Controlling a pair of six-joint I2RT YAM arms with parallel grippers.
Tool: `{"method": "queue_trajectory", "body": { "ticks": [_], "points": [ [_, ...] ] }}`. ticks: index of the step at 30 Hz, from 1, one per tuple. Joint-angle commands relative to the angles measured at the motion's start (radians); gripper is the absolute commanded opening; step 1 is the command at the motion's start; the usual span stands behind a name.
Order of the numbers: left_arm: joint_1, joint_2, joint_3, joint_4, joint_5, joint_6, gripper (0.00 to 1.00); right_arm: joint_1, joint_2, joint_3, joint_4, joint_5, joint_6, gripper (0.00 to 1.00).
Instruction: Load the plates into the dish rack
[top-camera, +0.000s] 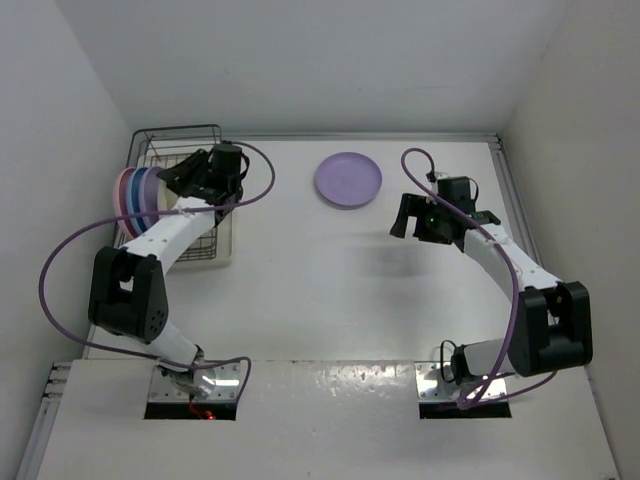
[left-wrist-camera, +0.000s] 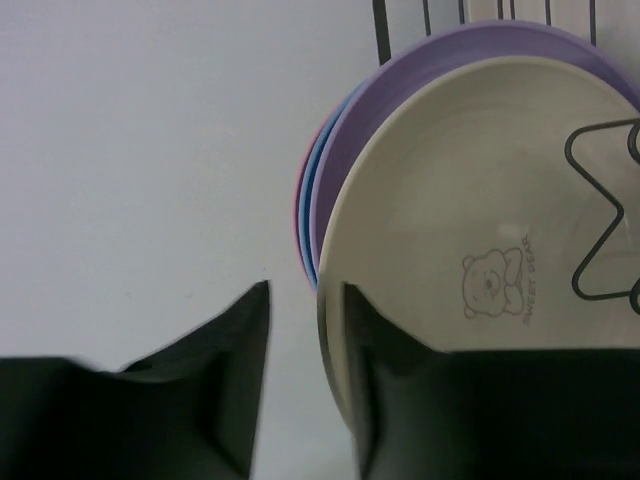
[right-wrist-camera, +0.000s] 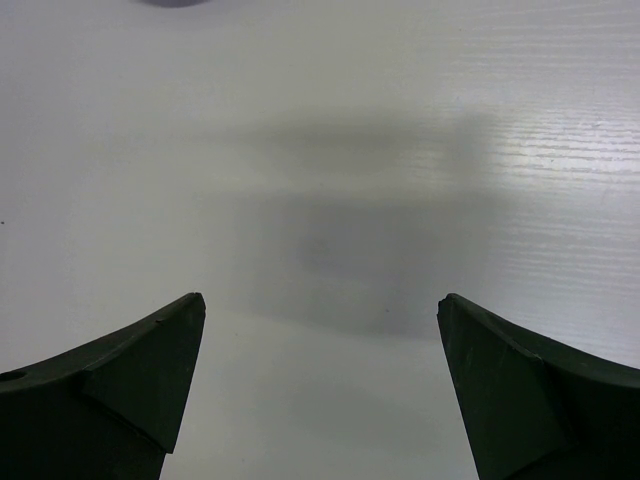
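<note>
From overhead I see the dish rack (top-camera: 180, 135) at about 10 o'clock on the counter (top-camera: 330, 290), with four plates (top-camera: 135, 190) standing on edge along its 9 o'clock side. My left end effector (top-camera: 183, 176) is right over them. One lilac plate (top-camera: 348, 180) lies flat on the counter near 12 o'clock, and my right end effector (top-camera: 405, 225) hangs at 3 o'clock, near it but apart. On the left wrist feed the cream plate (left-wrist-camera: 480, 200) stands foremost, with purple, blue and pink rims behind it. Its rim sits between my fingers (left-wrist-camera: 250, 320), but they are parted, with bare wall showing between one finger and the rim, so I read that grip as released. The right wrist feed shows both fingers spread wide over bare counter, holding nothing. I judge the cream plate to be seated, which leaves the lilac one. Next I would back the left arm off and send the right toward 11 o'clock to catch that flat plate's rim.
</note>
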Motion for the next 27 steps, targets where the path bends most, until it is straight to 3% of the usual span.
{"method": "queue_trajectory", "body": {
  "ticks": [1,3,7,11,17,21,23,24,27],
  "points": [
    [0.01,0.004,0.057,-0.029,-0.013,-0.06,0.45,0.005,-0.03,0.004,0.031,-0.005,-0.012,1.0],
    [0.02,0.004,0.092,-0.029,-0.024,-0.051,0.61,0.005,-0.03,0.011,0.031,-0.011,-0.019,1.0],
    [0.03,0.027,0.208,-0.038,-0.035,-0.051,0.73,0.005,-0.02,0.021,0.032,-0.019,-0.016,1.0],
    [0.021,0.045,0.348,-0.038,-0.035,-0.04,0.75,0.005,-0.004,0.034,0.026,-0.029,-0.016,1.0],
    [-0.098,0.085,0.487,-0.038,0.037,-0.063,0.75,0.005,0.013,0.053,0.023,-0.045,-0.008,1.0],
    [-0.227,0.183,0.596,-0.116,0.184,-0.146,0.78,-0.009,0.023,0.073,0.023,-0.057,0.015,1.0],
    [-0.291,0.311,0.682,-0.287,0.278,-0.237,0.78,-0.011,0.023,0.073,0.037,-0.063,0.03,1.0],
    [-0.302,0.365,0.804,-0.357,0.424,-0.35,0.78,-0.023,0.025,0.074,0.041,-0.069,0.038,1.0],
    [-0.312,0.61,0.992,-0.542,0.644,-0.52,0.8,-0.034,0.023,0.077,0.035,-0.077,0.038,1.0]
  ]
}}
